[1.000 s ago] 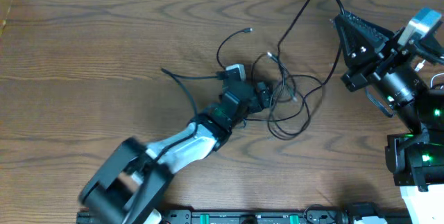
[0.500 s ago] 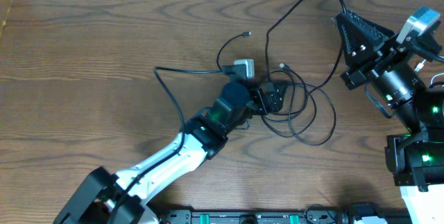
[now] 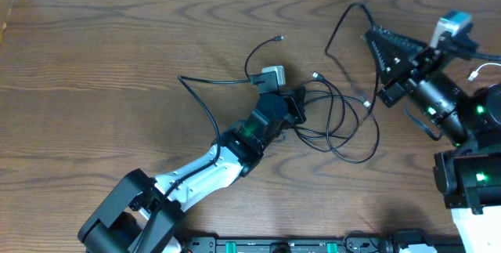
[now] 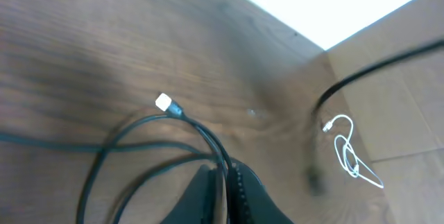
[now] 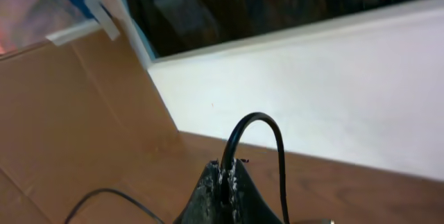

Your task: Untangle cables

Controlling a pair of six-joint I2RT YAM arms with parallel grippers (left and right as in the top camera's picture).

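Black cables lie in tangled loops at the middle of the wooden table, with small light plugs at their ends. One black cable trails off to the left. My left gripper sits at the tangle's left side. In the left wrist view it is nearly shut and empty, with a white-tipped plug beyond. My right gripper, raised at the upper right, is shut on another black cable that arches out of its tips. A thin white cable lies at the far right.
A cardboard wall stands at the table's left back corner and another shows in the right wrist view. The right arm's base fills the right edge. A black equipment rail runs along the front edge.
My left gripper went from open to nearly shut, empty, and rose above the tangle. The right gripper moved left and lower with its cable, and the loops shifted.
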